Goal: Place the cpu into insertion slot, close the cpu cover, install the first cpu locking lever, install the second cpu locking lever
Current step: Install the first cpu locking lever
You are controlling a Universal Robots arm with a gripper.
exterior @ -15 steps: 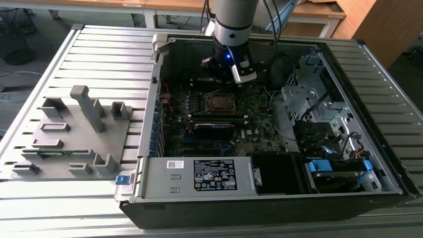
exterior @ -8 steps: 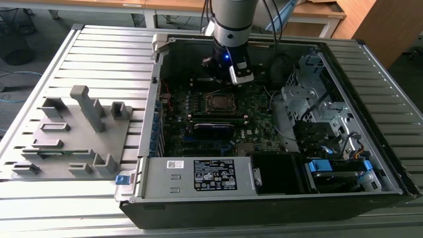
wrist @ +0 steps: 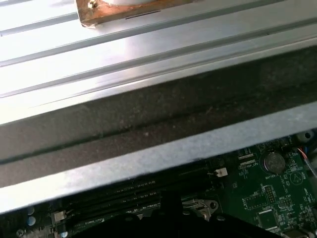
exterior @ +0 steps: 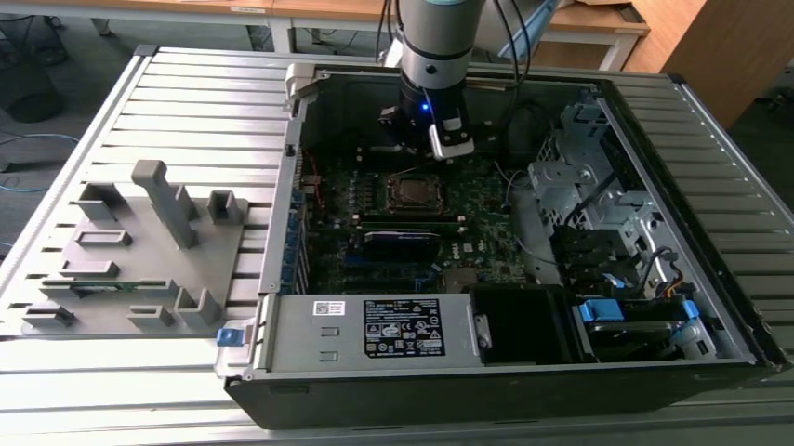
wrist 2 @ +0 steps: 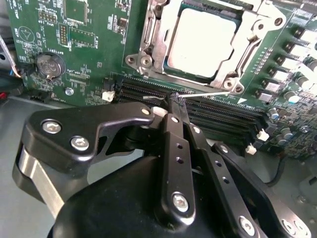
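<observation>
The cpu lies flat in the insertion slot, its silvery top showing through the window of the cpu cover, which lies down over it. A thin wire cpu locking lever runs along the socket's edge beside the memory slots. My gripper is shut, its black fingertips together and touching this lever; I cannot tell whether the wire is pinched between them. In the exterior view the gripper hangs low inside the open computer case, just behind the socket.
Long black memory slots lie right under the fingertips. A coin battery sits on the green board. The case wall is close behind. A drive cage and power supply border the board; a grey fixture stands at the exterior view's left.
</observation>
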